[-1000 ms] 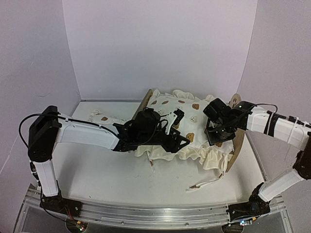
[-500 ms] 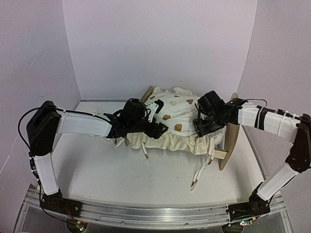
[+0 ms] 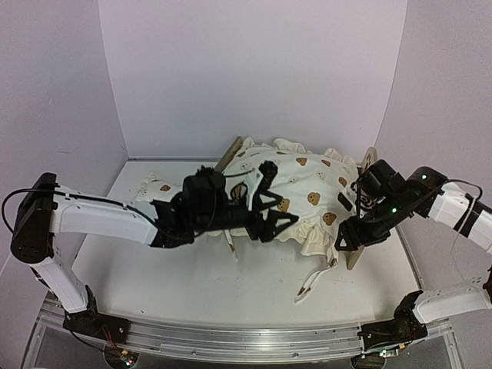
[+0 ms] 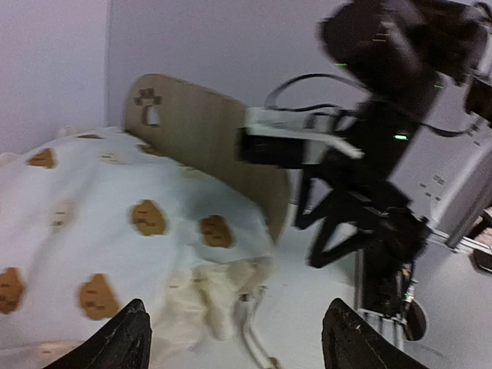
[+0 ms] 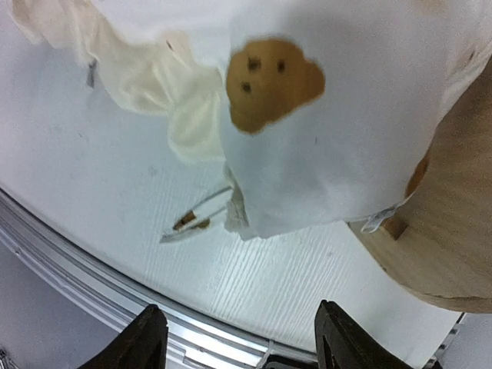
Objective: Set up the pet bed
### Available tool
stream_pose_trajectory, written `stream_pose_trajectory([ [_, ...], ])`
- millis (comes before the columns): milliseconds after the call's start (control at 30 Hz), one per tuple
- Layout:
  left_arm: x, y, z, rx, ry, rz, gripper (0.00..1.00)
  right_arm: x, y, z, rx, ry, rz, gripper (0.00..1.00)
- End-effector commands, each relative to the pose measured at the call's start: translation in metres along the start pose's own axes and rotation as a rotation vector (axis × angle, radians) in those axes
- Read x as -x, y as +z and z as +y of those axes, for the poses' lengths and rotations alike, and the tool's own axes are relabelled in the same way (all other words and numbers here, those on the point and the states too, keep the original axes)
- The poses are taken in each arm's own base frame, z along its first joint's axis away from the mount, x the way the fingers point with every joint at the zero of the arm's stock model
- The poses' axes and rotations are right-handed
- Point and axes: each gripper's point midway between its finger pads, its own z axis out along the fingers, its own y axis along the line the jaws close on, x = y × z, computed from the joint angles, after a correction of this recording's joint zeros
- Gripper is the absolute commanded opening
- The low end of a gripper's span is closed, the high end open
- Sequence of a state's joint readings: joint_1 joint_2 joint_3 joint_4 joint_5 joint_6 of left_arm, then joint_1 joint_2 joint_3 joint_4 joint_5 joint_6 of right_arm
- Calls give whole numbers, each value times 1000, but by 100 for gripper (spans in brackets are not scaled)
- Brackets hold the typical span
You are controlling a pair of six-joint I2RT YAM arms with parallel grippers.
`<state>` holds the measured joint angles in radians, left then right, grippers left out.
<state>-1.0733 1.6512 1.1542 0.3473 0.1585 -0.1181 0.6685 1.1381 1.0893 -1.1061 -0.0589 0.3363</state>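
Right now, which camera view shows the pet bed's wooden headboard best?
The left wrist view: the headboard faces the camera, its cutout visible near the top, beside the bear-print cushion. The top external view shows only its thin edge. The right wrist view shows one rounded wooden corner.

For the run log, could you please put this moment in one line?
bear-print cushion draped over pet bed | left claw open, above cushion edge | right claw open, near headboard | nothing held

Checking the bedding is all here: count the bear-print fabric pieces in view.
2. The large ruffled cushion lies draped over the pet bed; the small pillow lies to its left. More may be hidden underneath.
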Motion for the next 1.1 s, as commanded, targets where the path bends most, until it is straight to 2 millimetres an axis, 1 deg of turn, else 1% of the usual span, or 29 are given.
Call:
stream_pose_trajectory([
  [0, -9, 10, -57, -185, -5, -197, 74, -10, 23, 0, 32, 60, -15, 63],
  [100, -35, 36, -66, -245, -39, -168, 67, -10, 44, -3, 37, 81, -66, 57],
  [133, -42, 41, -71, -262, -36, -171, 67, -9, 49, -1, 52, 88, -94, 57],
  [167, -48, 44, -75, -270, -32, -179, 67, -1, 52, 2, 76, 104, -162, 58],
  [200, -55, 47, -78, -276, -29, -189, 67, 1, 55, 1, 75, 118, -195, 59],
  [233, -59, 50, -81, -289, -23, -205, 67, 15, 54, 5, 106, 120, -266, 59],
  [267, -65, 52, -82, -292, -22, -212, 68, 22, 54, 9, 130, 123, -304, 59],
  [300, -73, 56, -80, -285, -30, -213, 68, 30, 54, 13, 147, 130, -333, 59],
  [400, -88, 67, -78, -279, -11, -208, 69, 53, 47, 29, 216, 107, -395, 56],
  [500, -101, 80, -77, -286, 17, -199, 68, 72, 36, 36, 225, 84, -435, 54],
  [567, -108, 90, -78, -294, 30, -195, 68, 79, 32, 42, 241, 71, -439, 49],
  [667, -115, 104, -72, -275, 35, -200, 68, 86, 31, 52, 291, 84, -437, 46],
  [767, -115, 114, -63, -223, 52, -217, 71, 92, 31, 54, 295, 124, -435, 42],
  [867, -115, 118, -57, -196, 64, -223, 69, 94, 28, 54, 302, 144, -437, 42],
  [967, -113, 122, -52, -184, 58, -225, 64, 94, 24, 53, 297, 152, -440, 41],
  [1033, -115, 125, -52, -190, 55, -220, 56, 95, 22, 56, 309, 148, -429, 41],
  [1067, -116, 126, -52, -195, 52, -217, 49, 95, 21, 58, 318, 146, -424, 41],
])
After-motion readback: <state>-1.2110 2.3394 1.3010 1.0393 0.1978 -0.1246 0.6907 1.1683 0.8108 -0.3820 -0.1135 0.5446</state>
